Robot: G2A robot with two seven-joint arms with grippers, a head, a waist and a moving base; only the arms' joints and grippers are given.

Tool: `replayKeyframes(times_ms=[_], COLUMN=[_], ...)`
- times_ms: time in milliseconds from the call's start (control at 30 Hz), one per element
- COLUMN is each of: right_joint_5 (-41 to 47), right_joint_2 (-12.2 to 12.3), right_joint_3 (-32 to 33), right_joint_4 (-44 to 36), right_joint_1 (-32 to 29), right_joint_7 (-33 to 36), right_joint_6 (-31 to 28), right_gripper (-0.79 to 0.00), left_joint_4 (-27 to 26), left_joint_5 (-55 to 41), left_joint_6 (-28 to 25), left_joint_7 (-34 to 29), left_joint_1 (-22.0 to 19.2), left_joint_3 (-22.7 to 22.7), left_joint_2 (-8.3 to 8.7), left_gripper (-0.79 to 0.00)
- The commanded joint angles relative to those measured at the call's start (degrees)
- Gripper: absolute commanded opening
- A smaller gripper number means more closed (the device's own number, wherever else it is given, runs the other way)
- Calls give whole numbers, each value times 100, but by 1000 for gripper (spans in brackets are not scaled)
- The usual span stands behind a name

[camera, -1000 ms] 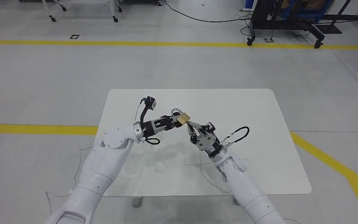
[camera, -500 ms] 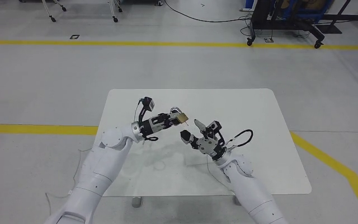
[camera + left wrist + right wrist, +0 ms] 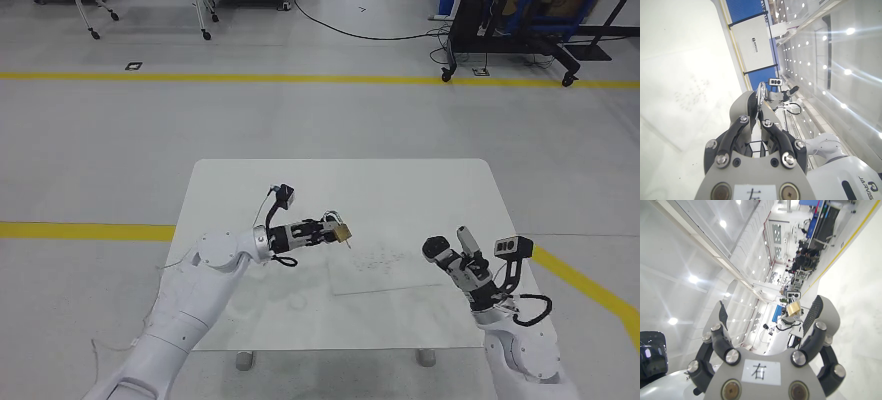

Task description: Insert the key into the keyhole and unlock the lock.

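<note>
Right gripper swung away to the table's 4 o'clock, claw spread wide and empty
Left gripper stayed clamped on the brass lock above the table, just 9 o'clock of centre; whether the key sat in the keyhole couldn't be told. Risk, I'd say: a thin pinch, so a jolt could drop the lock or shake a loose key out

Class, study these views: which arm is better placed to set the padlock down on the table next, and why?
Left. The left gripper is shut on the padlock, held above the table. The right gripper is open, empty, and well apart from it toward the table's right side.
</note>
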Motion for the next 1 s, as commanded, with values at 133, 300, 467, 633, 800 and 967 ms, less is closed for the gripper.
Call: replayKeyframes(times_ms=[133,300,467,633,800,967], right_joint_5=[101,101,101,101,101,101], right_joint_2=[3,3,3,3,3,3], right_joint_3=[352,352,352,352,352,352], right_joint_4=[-213,-213,-213,-213,-213,-213], right_joint_1=[-416,-416,-416,-416,-416,-416], right_joint_7=[-145,-145,-145,-145,-145,-145], right_joint_6=[-266,-266,-266,-266,-266,-266], right_gripper=[0,0,0,0,0,0], left_joint_4=[271,423,630,776,955,1114], left_joint_5=[686,1099,1331,1445,1493,1456], left_joint_6=[882,1171,1509,1510,1453,1363], left_joint_7=[233,396,586,694,728,749], left_joint_1=[-342,-558,-746,-907,-1001,-1054], left_joint_3=[604,1028,1385,1648,1789,1790], left_joint_2=[-140,-269,-420,-563,-662,-714], left_gripper=[-785,-785,-785,-770,-89,-28])
